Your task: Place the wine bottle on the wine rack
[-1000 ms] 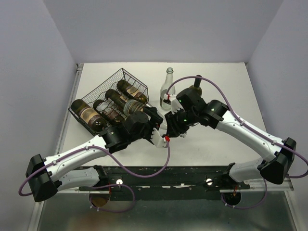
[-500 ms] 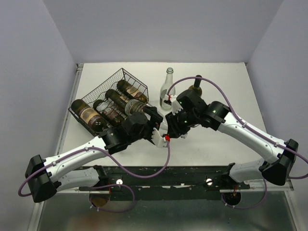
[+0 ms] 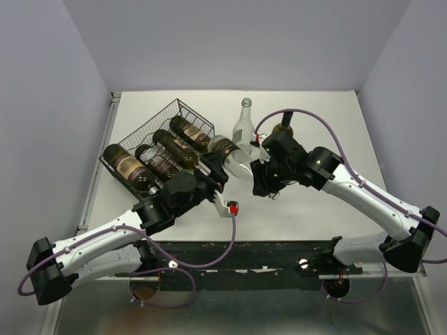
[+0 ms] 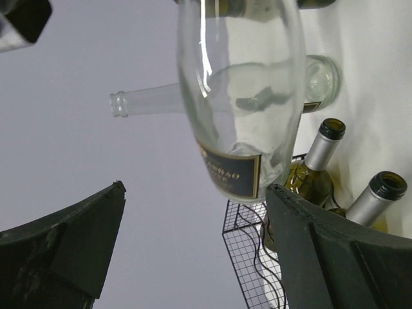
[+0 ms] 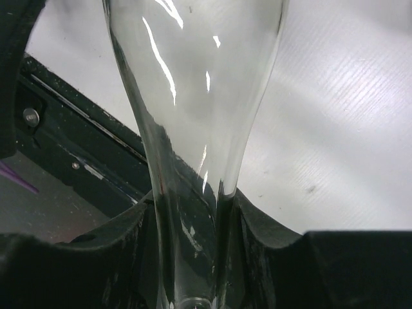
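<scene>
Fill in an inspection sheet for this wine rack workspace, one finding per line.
Surface: white table, no spills seen.
Job's things: wine bottle held level by the wine rack; three dark bottles lie in it.
Clutter: upright clear bottle and upright dark bottle behind the right arm.
Tools: left tool open, empty; right tool shut on the wine bottle's neck.
Cables: purple cables loop off both arms.
Surroundings: plain walls on three sides.
</scene>
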You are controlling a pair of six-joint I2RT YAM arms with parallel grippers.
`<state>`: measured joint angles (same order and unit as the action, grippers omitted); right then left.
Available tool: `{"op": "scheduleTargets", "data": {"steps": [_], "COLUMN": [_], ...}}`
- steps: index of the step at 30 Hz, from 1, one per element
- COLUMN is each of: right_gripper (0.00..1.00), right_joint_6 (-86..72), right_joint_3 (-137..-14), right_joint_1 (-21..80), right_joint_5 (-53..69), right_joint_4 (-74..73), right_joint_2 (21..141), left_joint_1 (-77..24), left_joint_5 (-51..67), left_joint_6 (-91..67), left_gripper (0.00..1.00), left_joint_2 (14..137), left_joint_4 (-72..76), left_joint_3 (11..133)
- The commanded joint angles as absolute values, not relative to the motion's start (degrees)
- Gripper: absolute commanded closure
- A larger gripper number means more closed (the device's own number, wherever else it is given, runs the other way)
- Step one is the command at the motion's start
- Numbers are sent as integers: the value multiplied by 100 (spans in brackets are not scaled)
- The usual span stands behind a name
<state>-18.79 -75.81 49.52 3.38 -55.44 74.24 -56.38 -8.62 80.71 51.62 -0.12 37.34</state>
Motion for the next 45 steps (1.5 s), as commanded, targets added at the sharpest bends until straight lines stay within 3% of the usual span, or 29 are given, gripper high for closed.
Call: {"op": "scheduleTargets", "data": {"steps": [1, 10, 19, 30, 45], "right_gripper": [99, 99, 99, 99, 99], "right_joint_6": [-1899, -1986, -2179, -2109, -1881], "right_joint_3": [-8112, -8384, -8403, -8841, -9773], "right_joint_1": [4966, 4966, 5150, 6178, 6275], "right_joint_5": [316, 1054, 1485, 194, -703], "right_joint_4": [-4536, -4114, -3227, -1838, -756], "right_joint_2": [7058, 7154, 7461, 8963, 10599], "left_joint_1": [-5669, -5695, -5695, -5695, -5695], "left_joint_5": [-1020, -624, -1045, -1740, -2171], "left_joint_6": [7534, 5530, 3255, 1109, 624], "left_gripper": [1, 1, 1, 1, 1], "left_joint_2": [4599, 2850, 2092, 1556, 1231], "left_joint_4": [334, 97, 474, 141, -694], "left_joint_3": [3691, 4183, 4702, 4790, 4843]}}
